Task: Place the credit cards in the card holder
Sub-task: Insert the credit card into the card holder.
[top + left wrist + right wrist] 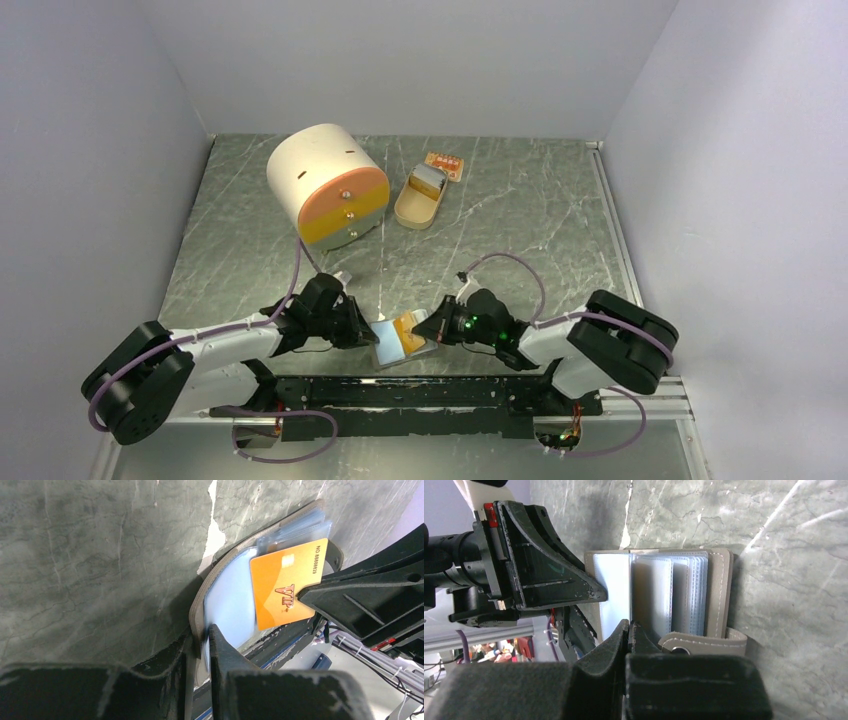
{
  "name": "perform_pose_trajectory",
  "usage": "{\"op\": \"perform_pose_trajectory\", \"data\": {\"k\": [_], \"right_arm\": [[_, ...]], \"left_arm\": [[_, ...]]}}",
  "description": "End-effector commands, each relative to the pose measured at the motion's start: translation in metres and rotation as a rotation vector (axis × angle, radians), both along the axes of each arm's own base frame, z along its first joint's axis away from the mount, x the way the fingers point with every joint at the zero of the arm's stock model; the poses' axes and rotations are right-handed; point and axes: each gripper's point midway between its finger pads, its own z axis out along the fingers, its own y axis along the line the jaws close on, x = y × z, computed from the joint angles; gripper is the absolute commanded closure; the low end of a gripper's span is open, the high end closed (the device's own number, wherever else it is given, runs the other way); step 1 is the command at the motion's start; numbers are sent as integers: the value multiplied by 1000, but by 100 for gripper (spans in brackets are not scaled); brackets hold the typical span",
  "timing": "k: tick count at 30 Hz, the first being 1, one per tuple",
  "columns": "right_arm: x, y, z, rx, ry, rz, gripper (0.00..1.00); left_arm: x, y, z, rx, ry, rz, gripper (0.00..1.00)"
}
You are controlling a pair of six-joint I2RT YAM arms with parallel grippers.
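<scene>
1. Grey marbled table [520, 230] is carrying the taupe booklet card holder with clear plastic sleeves [718, 592], open between my arms.
2. My left fingers [210, 639] are clamping its cover edge.
3. My right fingers [628, 630] are pinching the gold-orange plastic credit card [282, 590] over the sleeves.
4. I am judging it best to keep the card flat, line it up with a sleeve mouth, and slide slowly.

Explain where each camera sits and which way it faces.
Top external: above and behind the arms, looking down at the table; both arms show whole.
Left wrist: on the left arm, looking past the left gripper at the orange card.
Right wrist: on the right arm, looking past the right gripper at the card holder.
Shared: both wrist views show the open card holder and the opposite gripper.
</scene>
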Motion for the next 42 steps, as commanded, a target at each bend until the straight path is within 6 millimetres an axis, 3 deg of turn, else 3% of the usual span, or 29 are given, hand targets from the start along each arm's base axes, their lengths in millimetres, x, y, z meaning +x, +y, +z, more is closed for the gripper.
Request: {"op": "perform_pose_trajectory", "data": {"k": [1, 26, 33, 42], "right_arm": [[3, -12, -2, -34, -12, -57, 100], [-14, 7, -7, 54, 45, 42, 100], [-10, 16, 2, 122, 25, 42, 100], [-5, 20, -2, 172, 54, 6, 100]], "left_arm": [[-3, 7, -9, 28, 17, 15, 81], [-1, 1, -7, 16, 15, -13, 81], [-1, 0, -4, 4, 8, -18, 81], [-4, -6, 2, -46, 9, -31, 81]]}}
